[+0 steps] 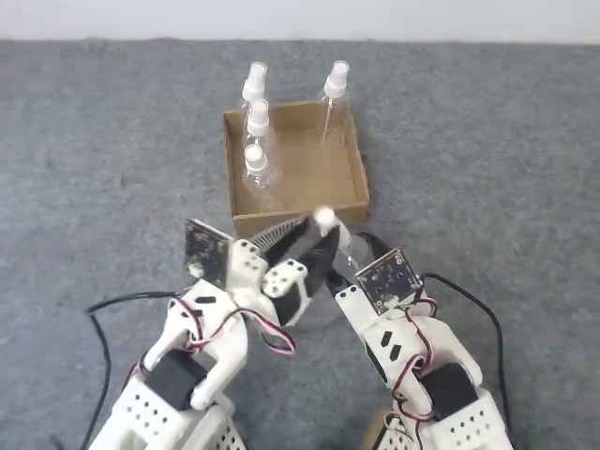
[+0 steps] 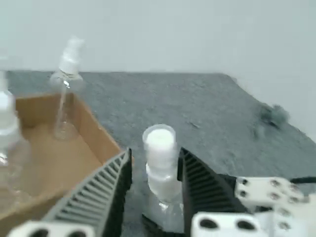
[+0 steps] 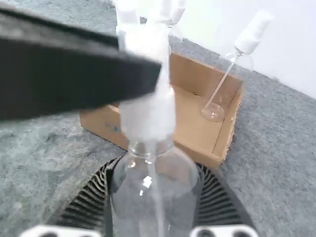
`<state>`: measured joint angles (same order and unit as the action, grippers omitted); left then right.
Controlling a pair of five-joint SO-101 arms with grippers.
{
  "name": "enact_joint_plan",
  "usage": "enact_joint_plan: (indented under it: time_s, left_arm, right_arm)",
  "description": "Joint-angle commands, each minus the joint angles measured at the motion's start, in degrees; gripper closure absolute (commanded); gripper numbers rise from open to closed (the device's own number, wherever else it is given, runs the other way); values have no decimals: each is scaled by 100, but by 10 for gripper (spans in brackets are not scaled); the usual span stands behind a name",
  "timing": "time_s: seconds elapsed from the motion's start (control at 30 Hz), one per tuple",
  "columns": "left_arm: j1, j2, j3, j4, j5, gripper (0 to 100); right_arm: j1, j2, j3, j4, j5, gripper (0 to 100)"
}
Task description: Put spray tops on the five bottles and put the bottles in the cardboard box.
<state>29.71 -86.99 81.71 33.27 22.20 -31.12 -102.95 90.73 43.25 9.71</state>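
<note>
Just in front of the brown cardboard box, the right gripper is clamped on the body of a clear plastic bottle, holding it tilted. The left gripper has its jaws narrowly apart around that bottle's white spray top, 1 jaw touching it and the other just beside it. 4 more capped clear bottles stand inside the box, 3 along 1 wall and 1 at a far corner.
</note>
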Motion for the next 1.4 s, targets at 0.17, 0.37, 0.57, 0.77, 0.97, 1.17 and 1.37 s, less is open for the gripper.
enact_joint_plan:
  time_s: [0.17, 0.37, 0.57, 0.77, 0.97, 1.17, 1.37]
  left_arm:
    - [-325, -132, -374, 35, -35, 862]
    - [-360, -132, -505, 35, -35, 862]
    - [-378, -141, -813, 35, -35, 862]
    - [-484, -141, -884, 9, -35, 862]
    - [-1336, -141, -787, -273, -35, 863]
    - [-1108, -132, -145, -985, -62, 862]
    - [-246, -132, 277, -1046, -1371, 862]
  right_arm:
    - [110, -110, -114, -163, 88, 951]
    - [92, -110, -105, -127, 88, 951]
    - [75, -110, -105, -119, 88, 951]
    - [75, -110, 35, -268, 97, 951]
    - [75, -110, 44, -259, 97, 951]
    - [66, -110, 44, -251, 97, 951]
    - [66, -110, 97, -233, 97, 951]
